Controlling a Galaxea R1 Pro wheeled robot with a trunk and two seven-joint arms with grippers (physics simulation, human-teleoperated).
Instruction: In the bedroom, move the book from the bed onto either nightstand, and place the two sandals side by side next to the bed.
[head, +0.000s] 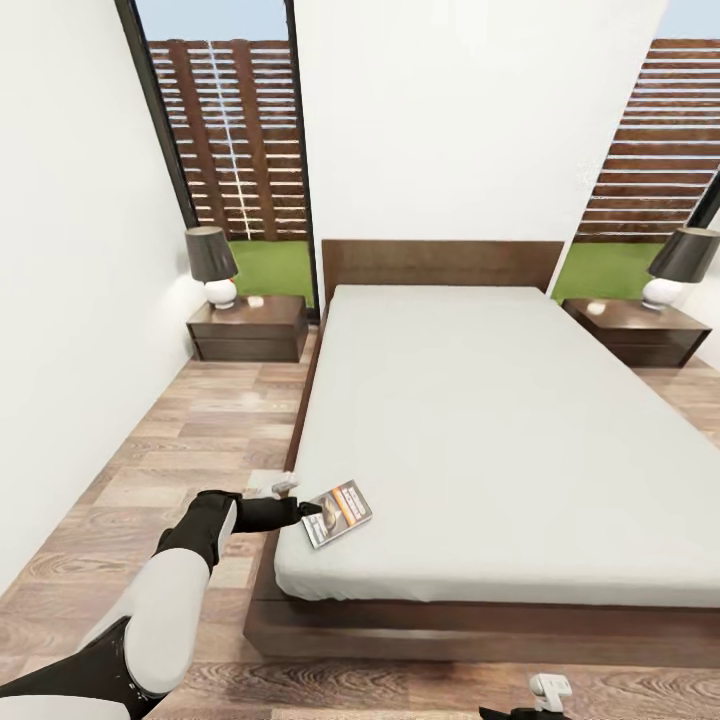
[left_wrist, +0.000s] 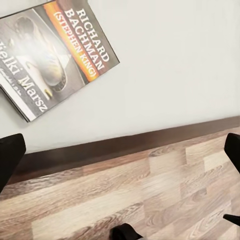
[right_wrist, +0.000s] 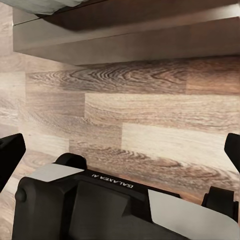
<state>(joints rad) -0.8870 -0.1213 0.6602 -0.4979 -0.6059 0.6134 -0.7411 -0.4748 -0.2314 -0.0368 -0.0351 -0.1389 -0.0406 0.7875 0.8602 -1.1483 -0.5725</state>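
The book (head: 338, 513) lies flat near the front left corner of the bed's grey mattress (head: 480, 430). Its cover reads "RICHARD BACHMAN" beside an orange band (left_wrist: 55, 55). My left gripper (head: 310, 508) reaches in from the left, level with the mattress edge and just short of the book. In the left wrist view the left gripper (left_wrist: 120, 152) is open, its fingertips (left_wrist: 11, 155) spread wide over the bed frame's edge and the floor, with the book beyond them. My right gripper (right_wrist: 120, 150) is open and low over the floor by the bed's foot. The sandals are out of view.
Two dark nightstands flank the headboard, left (head: 248, 328) and right (head: 640, 332), each with a lamp (head: 212, 265). A white wall runs close along the left. A strip of plank floor (head: 190, 440) lies between that wall and the bed. My base (right_wrist: 100, 205) sits below the right wrist.
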